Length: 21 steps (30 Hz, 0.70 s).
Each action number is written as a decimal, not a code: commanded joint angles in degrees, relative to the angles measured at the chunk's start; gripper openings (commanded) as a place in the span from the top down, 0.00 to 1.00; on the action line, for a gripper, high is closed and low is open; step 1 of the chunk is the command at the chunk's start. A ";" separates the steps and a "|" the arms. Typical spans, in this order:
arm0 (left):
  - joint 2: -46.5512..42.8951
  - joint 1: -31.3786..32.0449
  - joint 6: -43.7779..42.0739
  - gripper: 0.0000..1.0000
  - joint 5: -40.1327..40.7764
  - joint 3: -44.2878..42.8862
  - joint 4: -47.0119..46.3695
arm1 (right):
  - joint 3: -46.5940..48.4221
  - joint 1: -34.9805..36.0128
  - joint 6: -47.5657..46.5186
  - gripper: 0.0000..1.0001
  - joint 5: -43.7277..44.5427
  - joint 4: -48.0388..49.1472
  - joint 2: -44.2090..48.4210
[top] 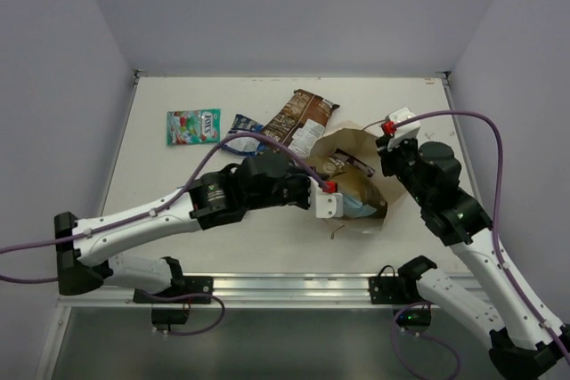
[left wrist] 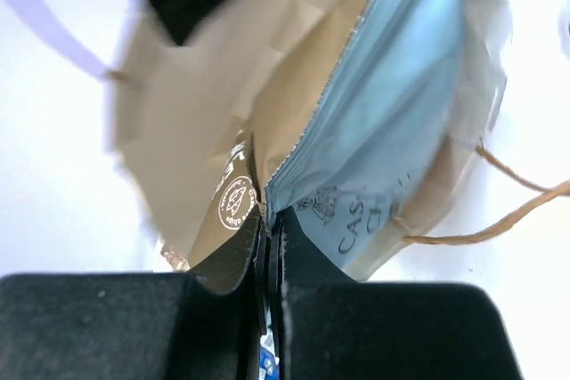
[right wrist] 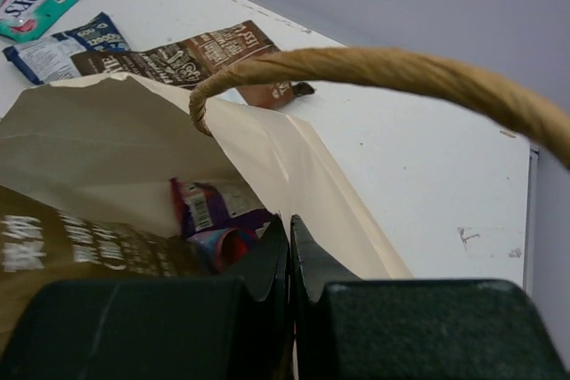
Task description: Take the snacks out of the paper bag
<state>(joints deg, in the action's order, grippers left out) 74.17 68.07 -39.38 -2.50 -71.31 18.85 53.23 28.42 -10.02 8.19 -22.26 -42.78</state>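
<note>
The cream paper bag (top: 349, 150) stands upright and open at the table's middle right. My left gripper (top: 347, 206) is at its mouth, shut on the edge of a pale blue packet (left wrist: 392, 104), with an olive-brown packet (left wrist: 227, 211) beside the left gripper (left wrist: 269, 220). My right gripper (top: 383, 159) is shut on the bag's cream wall (right wrist: 294, 157) under the cord handle (right wrist: 383, 73). Inside the bag I see a purple packet (right wrist: 214, 206), a blue-red packet (right wrist: 223, 242) and the olive-brown packet (right wrist: 80, 246). Green-red (top: 193, 126), blue-white (top: 245, 126) and dark brown-white (top: 303, 117) packets lie on the table.
The white table (top: 178, 184) has grey walls on three sides and a metal rail (top: 285, 287) along the near edge. A loose cord handle (left wrist: 499, 220) sticks out by the bag's mouth.
</note>
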 commanded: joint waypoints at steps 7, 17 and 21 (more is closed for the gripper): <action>-10.97 0.31 13.25 1.00 5.40 -12.18 0.66 | -0.67 -1.88 2.11 1.00 5.44 1.08 -0.63; -12.57 -0.92 13.80 1.00 48.31 -16.23 -1.97 | -0.23 -2.06 2.73 1.00 4.38 0.99 -0.37; -11.24 -11.71 16.95 1.00 48.74 -15.09 -0.66 | -0.41 -2.06 3.08 1.00 3.68 0.99 -0.11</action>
<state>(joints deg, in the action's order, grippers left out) 62.04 61.95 -24.64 35.92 -85.76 20.86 53.15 26.83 -8.16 11.05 -21.39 -43.11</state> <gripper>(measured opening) 0.030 0.021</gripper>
